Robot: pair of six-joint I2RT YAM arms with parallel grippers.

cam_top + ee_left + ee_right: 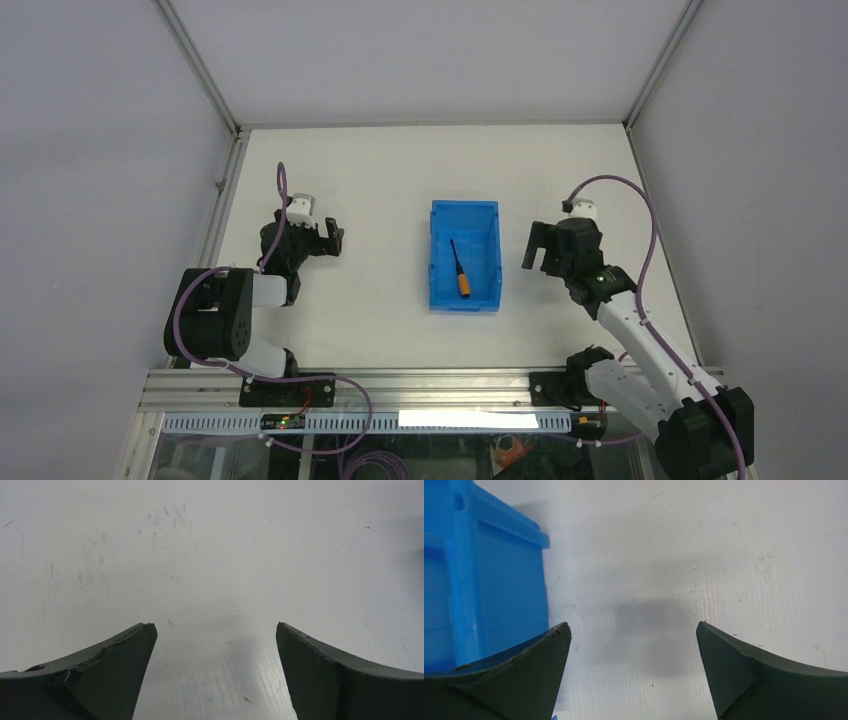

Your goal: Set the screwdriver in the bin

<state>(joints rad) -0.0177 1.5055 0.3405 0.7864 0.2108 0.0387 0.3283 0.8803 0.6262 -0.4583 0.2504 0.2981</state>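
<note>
The blue bin [440, 290] stands at the middle of the white table. The screwdriver [459, 271], with an orange handle and thin black shaft, lies inside it on the floor, handle toward me. My right gripper [536, 245] is open and empty just right of the bin; its wrist view shows the bin's outer wall [494, 580] at the left and bare table between the fingers [634, 630]. My left gripper [330, 237] is open and empty well left of the bin, over bare table [215, 630].
Metal frame rails [215, 210] run along the table's left, far and right edges. Grey walls enclose the table. The arm bases sit on a rail at the near edge [400, 385].
</note>
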